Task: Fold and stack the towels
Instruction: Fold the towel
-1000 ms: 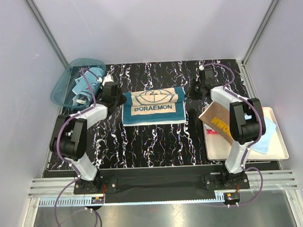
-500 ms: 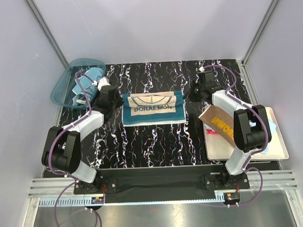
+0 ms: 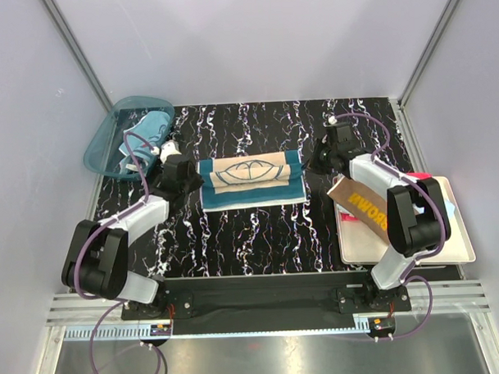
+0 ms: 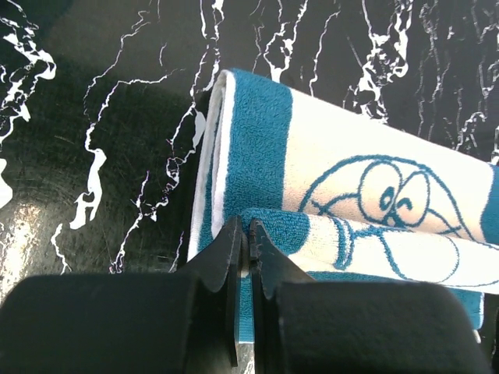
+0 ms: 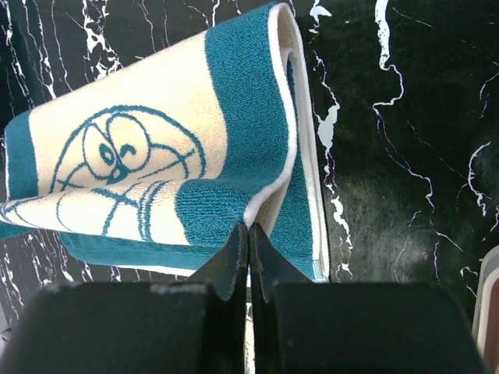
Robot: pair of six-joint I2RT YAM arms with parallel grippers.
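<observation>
A teal and cream towel [image 3: 251,180] with a line-drawn cartoon face lies mid-table, its far edge rolled over toward the near side. My left gripper [image 3: 194,177] is shut on the towel's lifted left corner, seen close in the left wrist view [image 4: 248,227] against the towel [image 4: 351,164]. My right gripper [image 3: 311,163] is shut on the lifted right corner, seen in the right wrist view [image 5: 249,228] with the towel [image 5: 132,148]. A light blue towel [image 3: 151,127] lies in the basket. A brown-orange towel [image 3: 361,201] with yellow lettering rests on the tray.
The translucent teal basket [image 3: 105,151] stands at the far left corner. The cream tray [image 3: 457,249] sits at the right edge, with a bit of red cloth [image 3: 415,177] at its far side. The tabletop is black marble-patterned [image 3: 251,236].
Both grippers have moved toward the near side, drawing the towel's far edge over itself. The printed word on the towel is now covered by the fold.
</observation>
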